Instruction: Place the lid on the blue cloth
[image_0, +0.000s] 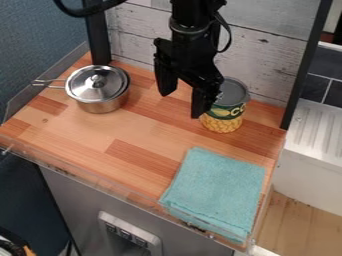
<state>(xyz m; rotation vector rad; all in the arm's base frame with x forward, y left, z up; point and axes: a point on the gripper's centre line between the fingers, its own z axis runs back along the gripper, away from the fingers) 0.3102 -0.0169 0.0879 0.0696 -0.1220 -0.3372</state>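
We see a wood-strip counter (140, 132) backed by pale, weathered boards (257, 62), with a dark blue wall at the left of our camera view. The lid (83, 89) sits on the small metal pot (100, 106), near the counter's back left corner, its knob facing up and the pot's handle (50, 83) pointing left. To the right of them, our black gripper (185, 100) hangs over the counter, its two fingers spread apart with nothing between them. Partly behind one finger we find an upright can (224, 120) with corn pictured on it. Nearer the front right lies our folded blue cloth (217, 192).
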